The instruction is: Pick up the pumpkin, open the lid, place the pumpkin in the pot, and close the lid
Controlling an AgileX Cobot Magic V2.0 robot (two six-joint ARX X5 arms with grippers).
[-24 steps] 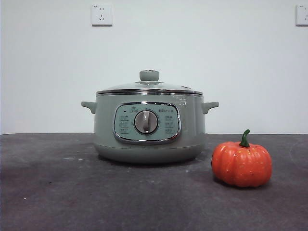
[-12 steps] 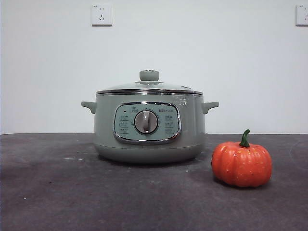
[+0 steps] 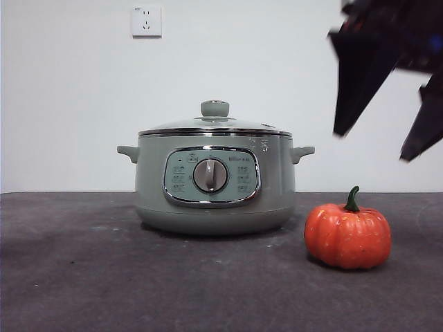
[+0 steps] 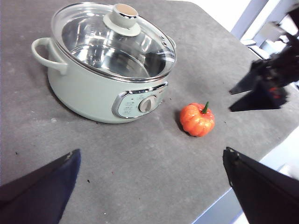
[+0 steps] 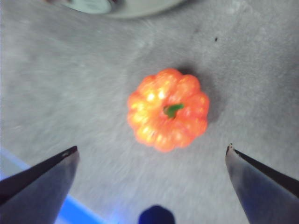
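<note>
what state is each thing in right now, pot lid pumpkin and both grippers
pot: upright on the table, nothing visible inside through the lid
lid: closed on the pot
pumpkin: on the table beside the pot, stem up, not held
right gripper: open, above the pumpkin
left gripper: open, away from both, holding nothing

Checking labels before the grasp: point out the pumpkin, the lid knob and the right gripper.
pumpkin (image 3: 347, 237), front view, on the orange ribbed body below the stem.
lid knob (image 3: 214, 108), front view, on the knob's pale green side.
right gripper (image 3: 384, 145), front view, midway between its two open black fingertips, above the pumpkin.
</note>
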